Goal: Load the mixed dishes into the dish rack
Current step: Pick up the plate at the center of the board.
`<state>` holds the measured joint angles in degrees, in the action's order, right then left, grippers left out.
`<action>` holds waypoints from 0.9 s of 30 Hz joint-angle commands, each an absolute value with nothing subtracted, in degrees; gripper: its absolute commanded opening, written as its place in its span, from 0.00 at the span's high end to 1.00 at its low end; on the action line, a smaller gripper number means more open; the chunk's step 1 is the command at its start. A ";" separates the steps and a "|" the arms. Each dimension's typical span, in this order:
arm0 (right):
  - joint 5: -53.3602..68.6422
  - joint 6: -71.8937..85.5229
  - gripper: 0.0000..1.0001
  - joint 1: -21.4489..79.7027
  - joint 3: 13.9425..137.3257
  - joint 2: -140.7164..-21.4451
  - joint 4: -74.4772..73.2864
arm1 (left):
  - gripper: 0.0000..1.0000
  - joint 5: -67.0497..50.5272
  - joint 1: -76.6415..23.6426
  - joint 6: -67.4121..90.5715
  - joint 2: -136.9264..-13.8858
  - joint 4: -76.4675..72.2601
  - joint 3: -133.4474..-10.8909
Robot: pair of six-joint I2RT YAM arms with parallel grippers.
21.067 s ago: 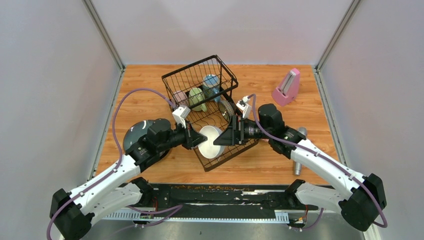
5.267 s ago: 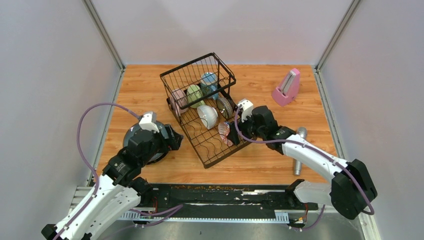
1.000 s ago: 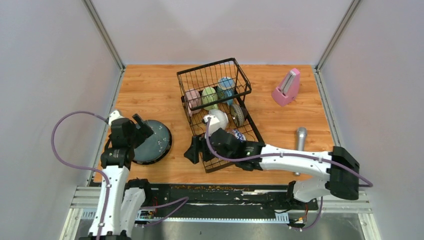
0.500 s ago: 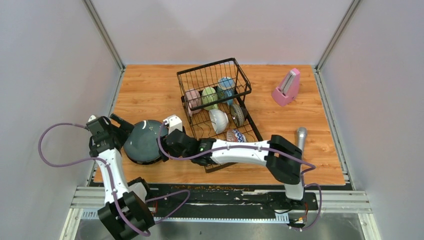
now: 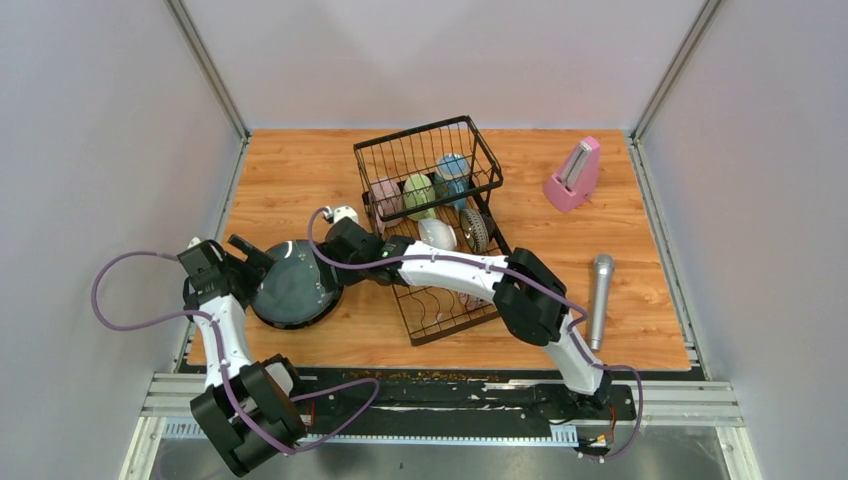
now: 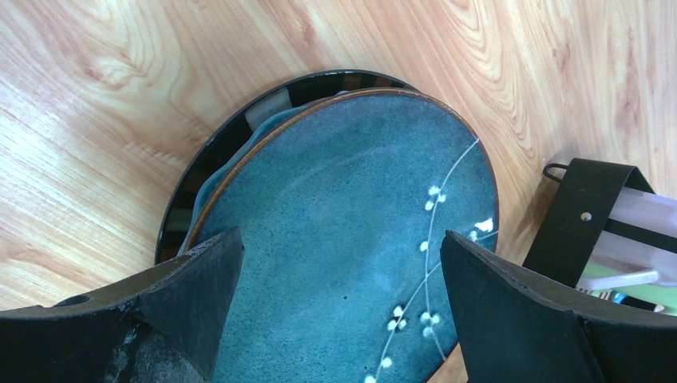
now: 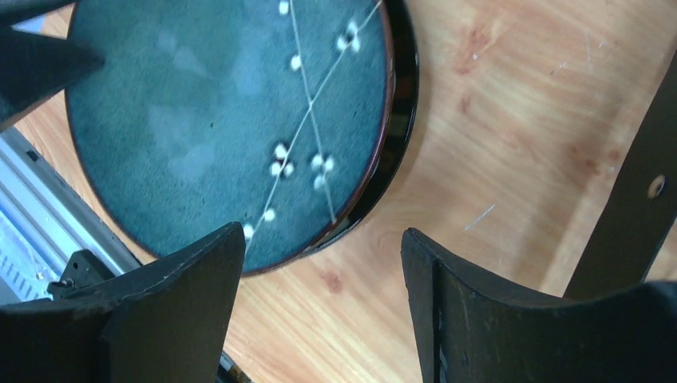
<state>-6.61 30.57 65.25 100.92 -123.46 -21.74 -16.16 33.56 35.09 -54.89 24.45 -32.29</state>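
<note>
So the left gripper (image 6: 339, 247) was spread as wide as it goes with nothing in it. Both fingers hung over the near side of the top plate (image 6: 359, 175), and the plate filled the gap between them. Couldn't tell if the fingers actually touched the glaze. The right gripper (image 7: 322, 239) was open too, a bit less wide, also holding nothing. It sat over the opposite edge of the same plate, with bare wood showing between its fingers.

The plate itself was round, dark blue-grey and finely speckled, with a thin brown rim. 2 thin white lines crossed on it with little white dots along them, like a blossom twig. It sat slightly off-centre on a 2nd plate (image 7: 403, 104), whose glossy black rim stuck out on one side. The 2 of them lay flat on the wooden table (image 5: 290, 170), just left of the dish rack (image 5: 420, 158) and not in it.

From above, the right arm reached across the low slotted part of the rack. The tall basket end held a pink mug (image 5: 385, 196), a pale green mug (image 5: 418, 192) and a blue mug (image 5: 453, 170) in a row. Just in front of them a white bowl (image 5: 438, 233) and a dark bowl (image 5: 476, 229) stood on edge. Well off to the right on the table were a pink metronome (image 5: 573, 175) and a silver microphone (image 5: 600, 298).
</note>
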 commanded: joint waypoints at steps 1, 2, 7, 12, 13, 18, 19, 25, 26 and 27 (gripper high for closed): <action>-2.97 29.06 0.28 64.60 107.13 -127.09 -25.05 | 0.00 -13.79 34.34 32.12 -54.14 23.21 -32.09; -2.95 29.01 0.28 64.58 107.73 -127.82 -25.15 | 0.00 -12.50 34.36 32.19 -53.83 23.25 -32.08; -0.98 29.98 0.28 63.07 112.96 -132.05 -26.48 | 0.00 -6.74 34.36 33.46 -50.60 22.48 -30.25; 2.00 28.96 0.31 61.69 116.51 -134.84 -26.79 | 0.00 -9.56 34.37 33.98 -47.97 20.04 -27.44; 2.35 28.90 0.33 61.46 116.84 -135.12 -26.85 | 0.01 -10.63 34.32 34.00 -47.89 19.86 -26.88; 4.57 28.08 0.38 60.32 117.71 -135.60 -26.87 | 0.03 -11.22 34.34 34.30 -49.16 18.78 -24.97; 4.67 27.78 0.39 60.18 117.74 -135.61 -26.85 | 0.03 -12.23 34.36 34.15 -49.63 18.71 -24.92; 4.57 25.63 0.46 59.99 119.86 -136.82 -27.79 | 0.09 -17.11 34.36 31.36 -55.64 17.22 -26.08; 4.52 25.22 0.49 59.96 120.47 -137.15 -28.29 | 0.09 -17.46 34.36 31.15 -55.95 17.27 -26.58; 4.61 24.96 0.50 59.93 120.84 -137.50 -28.53 | 0.09 -17.43 34.36 30.75 -56.20 17.52 -26.91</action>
